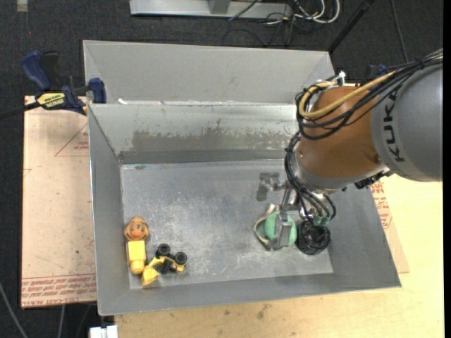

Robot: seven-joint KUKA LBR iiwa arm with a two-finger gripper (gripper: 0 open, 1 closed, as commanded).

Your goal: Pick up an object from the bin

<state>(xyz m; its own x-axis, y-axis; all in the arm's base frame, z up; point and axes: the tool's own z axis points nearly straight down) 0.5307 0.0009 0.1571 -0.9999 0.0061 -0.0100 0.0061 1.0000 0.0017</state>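
Claw (285,225) is down on the green-and-white thing (268,232), which lies on the bin (204,203) floor. You can't tell if the claw's spread or pinching. Black round thing (313,239) is just right of the green one. Yellow toy figure (136,243) & yellow-black toy car (166,261) are well left of it. Approach looks done, nothing's lifted; grip & lift prob. remain. Arm (412,129) reads "KUK", rest cut off.
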